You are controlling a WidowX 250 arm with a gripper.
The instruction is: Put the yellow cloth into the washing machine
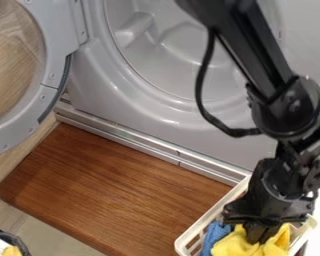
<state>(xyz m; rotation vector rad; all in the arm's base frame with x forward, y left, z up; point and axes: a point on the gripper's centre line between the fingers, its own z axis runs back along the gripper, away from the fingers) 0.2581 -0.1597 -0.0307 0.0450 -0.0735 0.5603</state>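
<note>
At the lower right, the black gripper (pixel 260 234) points down into the yellow cloth (pixel 236 245), which bunches up on both sides of its lower end. The cloth lies crumpled in a cream plastic basket (pixel 206 220) at the bottom edge of the view. Whether the cloth is held is hidden where the gripper meets it. Behind, the grey washing machine (pixel 142 117) has its round opening at the top centre, partly covered by the arm. Its round door (pixel 54 67) stands open at the upper left.
A blue cloth (pixel 216 237) lies in the basket, left of the yellow one. A brown wooden board (pixel 116 185) stretches in front of the machine, beside its metal lower edge (pixel 149 145). A dark-rimmed container (pixel 14 241) with something yellow and white is at the bottom left corner.
</note>
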